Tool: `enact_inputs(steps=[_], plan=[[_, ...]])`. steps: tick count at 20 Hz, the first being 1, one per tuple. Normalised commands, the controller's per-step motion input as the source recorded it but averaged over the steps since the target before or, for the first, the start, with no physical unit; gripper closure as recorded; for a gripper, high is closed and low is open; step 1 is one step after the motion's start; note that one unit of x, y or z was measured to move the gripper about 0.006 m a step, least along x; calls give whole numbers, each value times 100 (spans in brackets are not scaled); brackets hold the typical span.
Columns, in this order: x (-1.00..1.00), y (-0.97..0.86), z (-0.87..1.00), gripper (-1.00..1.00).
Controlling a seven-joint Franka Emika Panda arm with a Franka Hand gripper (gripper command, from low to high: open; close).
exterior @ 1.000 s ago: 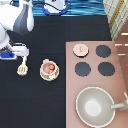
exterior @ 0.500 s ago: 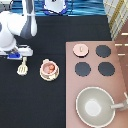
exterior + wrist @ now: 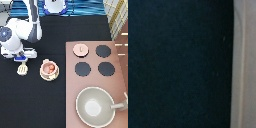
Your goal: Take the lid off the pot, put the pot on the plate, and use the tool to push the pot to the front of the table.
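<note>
Black table [image 3: 60, 30] bears plate [image 3: 43, 76], spatula [image 3: 21, 69], apparently stove [image 3: 93, 59]; tool [image 3: 23, 58] over spatula.

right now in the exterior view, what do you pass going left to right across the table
gripper above the tool at the exterior view's left → pot sitting on the plate → lid on the stove → grey sink toward the bottom right. Tool and plate on the black table.

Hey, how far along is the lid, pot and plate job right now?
The lid already lies on the stove, off the pot, which sits on the plate. The pincer is right above the tool on the table. The pot isn't at the table's front yet.
</note>
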Motion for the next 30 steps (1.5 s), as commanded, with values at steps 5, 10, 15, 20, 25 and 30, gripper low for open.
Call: enact_inputs(steps=[5, 10, 15, 20, 25, 30], plan=[[-26, -10, 0, 100], [-17, -2, 0, 100], [-27, 0, 37, 100], [-55, 10, 80, 100], [-66, 25, 75, 100], [-46, 42, 47, 100]])
